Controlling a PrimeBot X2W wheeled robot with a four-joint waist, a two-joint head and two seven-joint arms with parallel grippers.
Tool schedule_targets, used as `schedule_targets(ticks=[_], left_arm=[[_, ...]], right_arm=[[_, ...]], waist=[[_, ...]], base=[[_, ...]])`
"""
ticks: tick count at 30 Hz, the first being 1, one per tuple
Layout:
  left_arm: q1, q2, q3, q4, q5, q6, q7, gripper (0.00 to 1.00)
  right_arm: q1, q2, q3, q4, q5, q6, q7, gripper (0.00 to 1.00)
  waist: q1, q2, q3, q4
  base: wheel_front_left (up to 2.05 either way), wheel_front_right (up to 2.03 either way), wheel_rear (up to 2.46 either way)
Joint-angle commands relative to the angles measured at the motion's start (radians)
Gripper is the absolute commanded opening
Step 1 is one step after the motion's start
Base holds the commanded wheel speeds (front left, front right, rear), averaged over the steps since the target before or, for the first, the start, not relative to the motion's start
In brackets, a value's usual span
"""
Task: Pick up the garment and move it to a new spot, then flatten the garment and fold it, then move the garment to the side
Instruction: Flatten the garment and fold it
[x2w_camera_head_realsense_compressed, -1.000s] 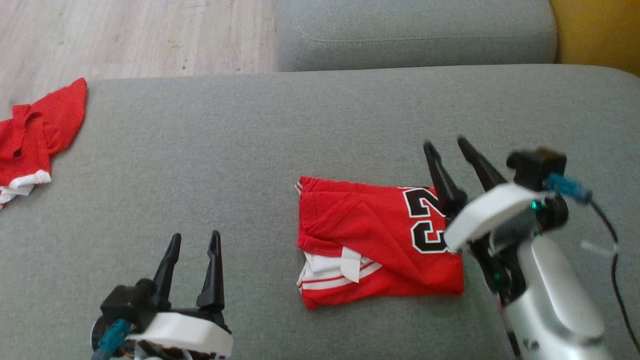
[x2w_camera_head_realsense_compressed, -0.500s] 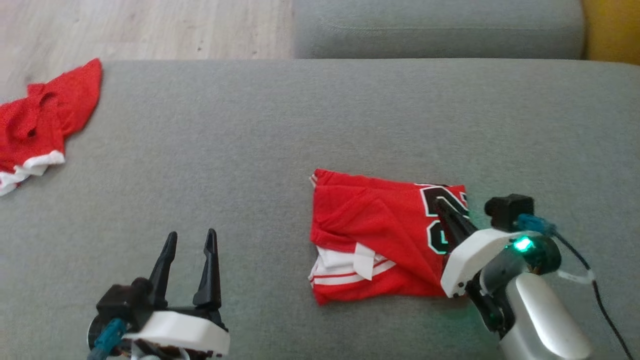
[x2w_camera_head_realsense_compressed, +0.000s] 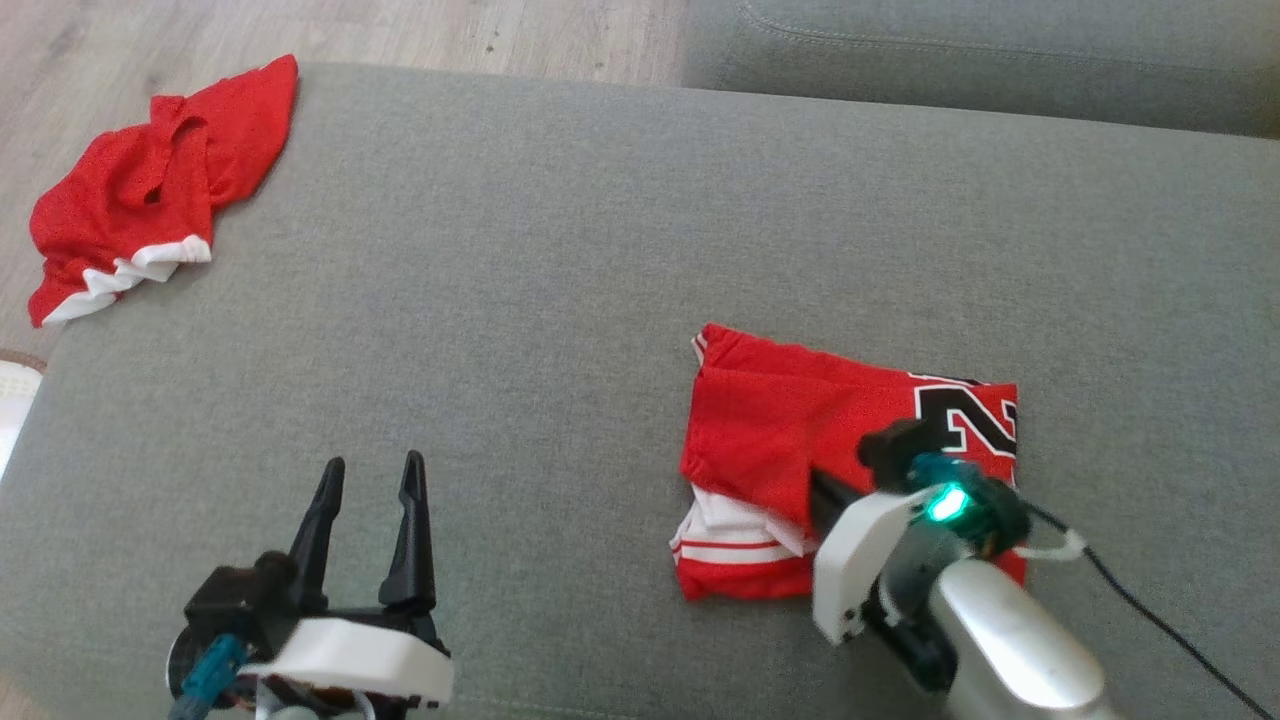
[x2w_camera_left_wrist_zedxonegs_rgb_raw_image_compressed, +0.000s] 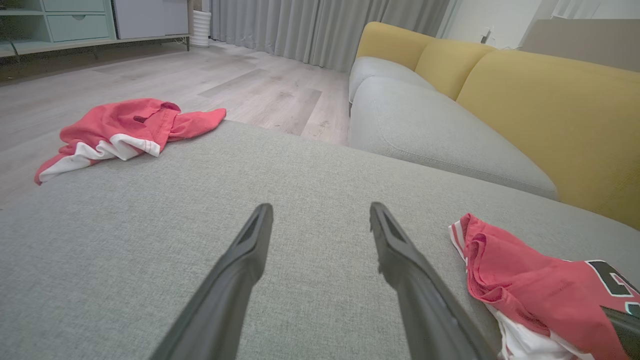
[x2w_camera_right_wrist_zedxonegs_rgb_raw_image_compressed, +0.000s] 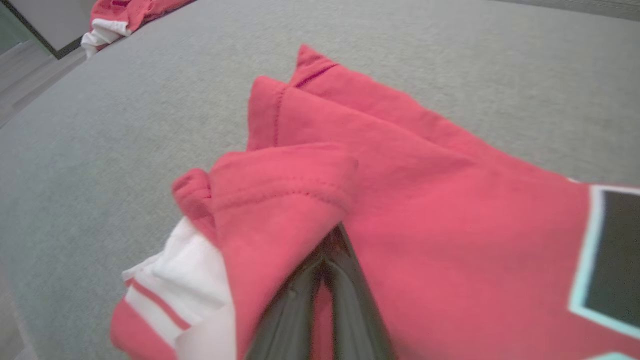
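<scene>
Our right gripper (x2w_camera_right_wrist_zedxonegs_rgb_raw_image_compressed: 332, 245) is clenched on a top fold of the folded jersey (x2w_camera_head_realsense_compressed: 770, 430), which lies on the sofa cushion (x2w_camera_head_realsense_compressed: 560, 250); our left gripper (x2w_camera_head_realsense_compressed: 373, 462) hangs released. If we hold only that layer, dragging sideways could pull the folds open.

One number on the red jersey (x2w_camera_head_realsense_compressed: 770, 440)
A large black numeral (x2w_camera_head_realsense_compressed: 965, 418) edged in white stands near the cloth's far right corner. It reads as a 2, partly covered. Nothing else is legible.
</scene>
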Motion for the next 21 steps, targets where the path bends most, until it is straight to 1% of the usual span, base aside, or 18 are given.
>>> schedule_targets(ticks=[1, 6, 11, 15, 18, 19, 20, 21], left_arm=[[-0.056, 0.021, 0.045, -0.037, -0.004, 0.006, -0.013, 1.00], [-0.056, 0.023, 0.048, -0.039, -0.005, 0.011, -0.015, 1.00], [-0.055, 0.023, 0.045, -0.043, -0.005, 0.013, -0.015, 1.00], [-0.057, 0.022, 0.042, -0.040, -0.006, 0.014, -0.014, 1.00], [-0.059, 0.023, 0.040, -0.034, -0.008, 0.010, -0.012, 1.00], [-0.062, 0.023, 0.039, -0.032, -0.009, 0.009, -0.013, 1.00], [-0.064, 0.021, 0.039, -0.030, -0.009, 0.008, -0.014, 1.00], [-0.067, 0.019, 0.038, -0.027, -0.009, 0.007, -0.015, 1.00]], right_arm=[[-0.019, 0.011, 0.045, -0.033, 0.017, 0.007, -0.014, 0.00], [-0.002, 0.010, 0.167, -0.072, 0.055, 0.007, -0.024, 0.00], [0.000, 0.006, 0.222, -0.123, 0.076, 0.007, -0.032, 0.00], [0.001, 0.004, 0.206, -0.156, 0.091, 0.007, -0.051, 0.00], [-0.003, 0.008, 0.139, -0.177, 0.087, 0.007, -0.090, 0.00], [-0.003, 0.010, 0.107, -0.183, 0.082, 0.007, -0.106, 0.13], [-0.001, 0.012, 0.072, -0.190, 0.072, 0.007, -0.121, 0.23], [0.002, 0.014, 0.040, -0.197, 0.058, 0.007, -0.134, 0.43]], waist=[[0.0000, 0.0000, 0.001, 0.003], [0.0000, 0.0000, 0.000, -0.005], [0.0000, 0.0000, 0.000, -0.027], [0.0000, 0.0000, -0.007, -0.046], [0.0000, 0.0000, -0.020, -0.064], [0.0000, 0.0000, -0.026, -0.070], [0.0000, 0.0000, -0.033, -0.076], [0.0000, 0.0000, -0.040, -0.081]], base=[[0.00, 0.00, 0.00], [0.00, 0.00, 0.00], [0.00, 0.00, 0.00], [0.00, 0.00, 0.00], [0.00, 0.00, 0.00], [0.00, 0.00, 0.00], [0.00, 0.00, 0.00], [0.00, 0.00, 0.00]])
